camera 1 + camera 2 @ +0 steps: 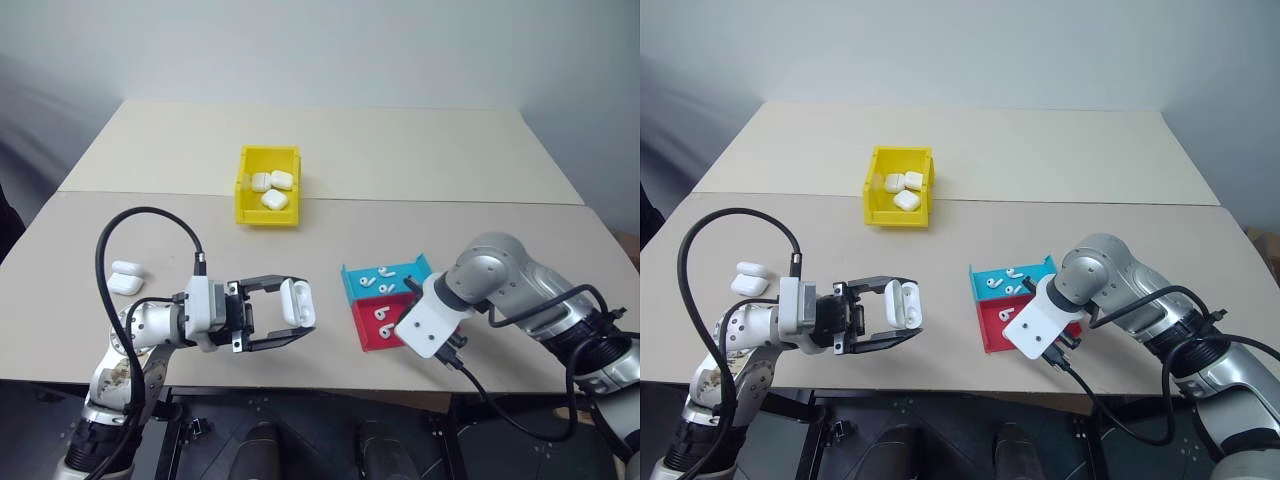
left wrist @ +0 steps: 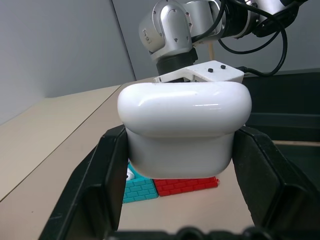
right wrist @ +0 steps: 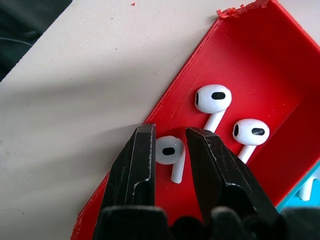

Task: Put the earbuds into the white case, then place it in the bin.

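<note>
At about 8 o'clock on the matte beige desk [image 1: 400, 150] a spare glossy case [image 1: 126, 277] lies beside the left arm. The left claw [image 1: 300, 312] is clamped on the white case [image 1: 297, 302], a smooth rounded box; the left wrist view shows its lid seam. At 12 o'clock the yellow bin [image 1: 244, 190] holds three more cases. At 4 o'clock sit a blue tray [image 1: 352, 281] and a red tray [image 1: 362, 332], partly hidden by the right arm. The right wrist view shows the right claw [image 3: 170, 147], fingers narrowly apart around one of the earbuds [image 3: 169, 152], with two more earbuds beside it on ridged red plastic.
</note>
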Tool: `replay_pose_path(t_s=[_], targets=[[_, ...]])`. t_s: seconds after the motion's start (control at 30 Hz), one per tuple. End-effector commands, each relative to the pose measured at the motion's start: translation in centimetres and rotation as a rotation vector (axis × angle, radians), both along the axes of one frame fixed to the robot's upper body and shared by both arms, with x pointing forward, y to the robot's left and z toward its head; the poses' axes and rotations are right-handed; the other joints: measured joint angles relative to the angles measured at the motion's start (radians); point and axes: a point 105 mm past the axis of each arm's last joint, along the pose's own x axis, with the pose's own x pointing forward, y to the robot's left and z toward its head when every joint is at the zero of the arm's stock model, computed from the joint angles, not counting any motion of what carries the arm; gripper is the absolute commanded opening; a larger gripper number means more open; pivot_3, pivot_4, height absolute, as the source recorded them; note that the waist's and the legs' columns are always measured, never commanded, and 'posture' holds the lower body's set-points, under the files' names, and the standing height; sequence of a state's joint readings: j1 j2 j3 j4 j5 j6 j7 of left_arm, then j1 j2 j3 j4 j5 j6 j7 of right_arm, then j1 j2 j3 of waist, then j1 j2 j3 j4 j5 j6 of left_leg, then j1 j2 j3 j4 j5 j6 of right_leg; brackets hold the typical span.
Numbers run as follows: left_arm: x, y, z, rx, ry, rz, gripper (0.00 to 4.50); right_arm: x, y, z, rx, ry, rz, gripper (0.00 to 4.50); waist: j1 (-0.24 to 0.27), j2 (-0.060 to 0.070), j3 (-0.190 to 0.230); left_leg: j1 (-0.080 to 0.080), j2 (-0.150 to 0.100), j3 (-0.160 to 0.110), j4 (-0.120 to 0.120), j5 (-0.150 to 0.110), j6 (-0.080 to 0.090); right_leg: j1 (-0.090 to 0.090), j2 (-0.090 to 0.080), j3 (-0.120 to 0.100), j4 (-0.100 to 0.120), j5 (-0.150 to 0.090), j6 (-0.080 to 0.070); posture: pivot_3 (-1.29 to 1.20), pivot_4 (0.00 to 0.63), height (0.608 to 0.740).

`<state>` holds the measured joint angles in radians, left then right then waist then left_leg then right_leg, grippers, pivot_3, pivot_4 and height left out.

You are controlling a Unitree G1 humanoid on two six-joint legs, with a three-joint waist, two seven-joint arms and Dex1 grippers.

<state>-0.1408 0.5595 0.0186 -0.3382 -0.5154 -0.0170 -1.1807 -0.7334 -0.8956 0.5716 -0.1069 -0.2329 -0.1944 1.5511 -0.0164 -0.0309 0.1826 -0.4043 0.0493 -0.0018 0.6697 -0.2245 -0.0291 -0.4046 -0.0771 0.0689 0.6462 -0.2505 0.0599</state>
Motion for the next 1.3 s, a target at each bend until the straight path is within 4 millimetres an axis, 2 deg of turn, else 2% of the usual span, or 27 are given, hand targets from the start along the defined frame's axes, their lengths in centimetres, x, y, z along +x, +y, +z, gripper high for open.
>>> replay_pose_path(t_s=[0.03, 0.3, 0.57, 0.7, 1.3], targets=[[-0.4, -0.3, 0.6, -0.007, -0.029, -0.016, 2.8, 0.2, -0.3, 1.0, -0.021, -0.024, 0.022, 1.3, 0.0, 0.0, 0.0, 0.0, 0.0, 0.0, 0.0, 0.0, 0.0, 0.0, 0.0, 0.0, 0.0, 0.0, 0.0, 0.0, 0.15, 0.74], [-0.5, -0.4, 0.5, -0.001, -0.025, -0.009, 2.8, -0.5, -0.3, 2.1, -0.005, -0.032, 0.162, 1.3, -0.001, 0.0, 0.0, 0.0, 0.0, 0.0, 0.0, 0.0, 0.0, 0.0, 0.0, 0.0, 0.0, 0.0, 0.0, 0.0, 0.15, 0.74], [-0.4, -0.3, 0.4, 0.001, -0.021, 0.005, 2.8, 0.1, -0.1, 2.4, -0.007, -0.078, 0.194, 1.3, 0.0, 0.0, 0.0, 0.0, 0.0, 0.0, 0.0, 0.0, 0.0, 0.0, 0.0, 0.0, 0.0, 0.0, 0.0, 0.0, 0.15, 0.74], [-0.3, -0.3, 0.3, 0.008, -0.019, 0.012, 2.8, 0.2, -0.2, 2.4, -0.011, -0.084, 0.184, 2.12, 0.0, 0.0, 0.0, 0.0, 0.0, 0.0, 0.0, 0.0, 0.0, 0.0, 0.0, 0.0, 0.0, 0.0, 0.0, 0.0, 0.15, 0.74], [-0.3, -0.5, 0.3, 0.01, -0.024, 0.026, 2.8, 0.7, -0.8, 1.5, -0.079, -0.088, 0.195, 2.12, -0.001, 0.0, 0.0, 0.0, 0.0, 0.0, -0.001, 0.0, 0.0, 0.0, 0.0, 0.0, 0.0, 0.0, 0.0, 0.0, 0.15, 0.74]])
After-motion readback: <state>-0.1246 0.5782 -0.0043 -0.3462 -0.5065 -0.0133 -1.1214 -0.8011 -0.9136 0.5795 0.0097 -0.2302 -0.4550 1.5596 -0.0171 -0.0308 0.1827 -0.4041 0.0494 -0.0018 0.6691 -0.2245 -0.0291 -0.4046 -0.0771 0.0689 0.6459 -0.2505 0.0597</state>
